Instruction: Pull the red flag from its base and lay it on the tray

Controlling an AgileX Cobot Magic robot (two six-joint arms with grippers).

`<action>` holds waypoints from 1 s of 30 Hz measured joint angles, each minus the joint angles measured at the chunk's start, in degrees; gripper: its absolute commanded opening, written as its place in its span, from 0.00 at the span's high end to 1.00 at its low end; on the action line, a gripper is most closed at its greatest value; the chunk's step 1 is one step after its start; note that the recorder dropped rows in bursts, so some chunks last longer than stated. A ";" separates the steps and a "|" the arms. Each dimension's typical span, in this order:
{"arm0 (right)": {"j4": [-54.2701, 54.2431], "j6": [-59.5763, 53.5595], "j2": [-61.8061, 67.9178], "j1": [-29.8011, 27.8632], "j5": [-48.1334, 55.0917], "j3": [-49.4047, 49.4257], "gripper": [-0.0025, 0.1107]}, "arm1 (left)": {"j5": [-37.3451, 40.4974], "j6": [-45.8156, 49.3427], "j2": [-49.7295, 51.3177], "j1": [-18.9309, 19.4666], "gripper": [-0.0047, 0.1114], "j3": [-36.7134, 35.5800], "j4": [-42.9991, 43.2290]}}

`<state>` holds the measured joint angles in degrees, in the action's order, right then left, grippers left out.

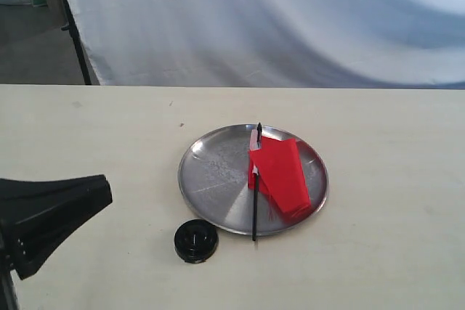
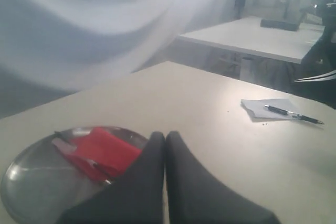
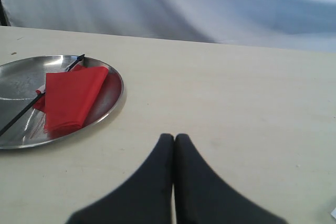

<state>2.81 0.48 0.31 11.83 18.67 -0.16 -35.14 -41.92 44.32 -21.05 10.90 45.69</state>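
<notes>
Now | red flag (image 1: pixel 280 172) on tray (image 1: pixel 211 172) | base (image 1: pixel 195 241) beside | left pincer (image 2: pixel 165 138), right pincer (image 3: pixel 174 138) clenched

Red flag (image 1: pixel 280 172), white hem, black pole. Tray (image 1: pixel 211 172) shiny silver. Base (image 1: pixel 195 241) black. Table (image 1: pixel 392 201) pale cream. Backdrop cloth (image 1: pixel 276 19) white.

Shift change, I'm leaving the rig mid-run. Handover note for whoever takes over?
Left hand: shut, holding nothing, raised well off to the left of the tray.
Right hand: shut, holding nothing, off to the tray's side.
Small red cloth flag on its thin black pole lies flat on the round shiny steel tray, with the pole end poking over the rim.
Small round black plastic base sits beside the tray, with no flag in it.
Done: flag pulled and laid.
Left: apparently nothing.
</notes>
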 measured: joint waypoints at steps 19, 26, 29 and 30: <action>0.00 0.00 0.00 0.00 0.00 0.00 0.98 | -8.45 13.88 0.00 0.00 0.96 -10.60 -15.18; 0.00 0.00 0.00 0.00 0.00 0.00 0.98 | -2.67 15.70 0.00 0.00 0.96 -10.60 -20.90; 0.00 0.00 0.00 0.00 0.00 0.00 0.98 | 0.79 16.57 0.00 0.00 0.96 -10.60 -22.55; 0.00 0.00 0.00 0.00 0.00 0.00 0.98 | 3.22 16.87 0.00 0.00 0.96 -10.60 -22.94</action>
<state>2.81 0.48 0.31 11.83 18.67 -0.16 -31.92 -25.05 44.32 -21.05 0.30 22.76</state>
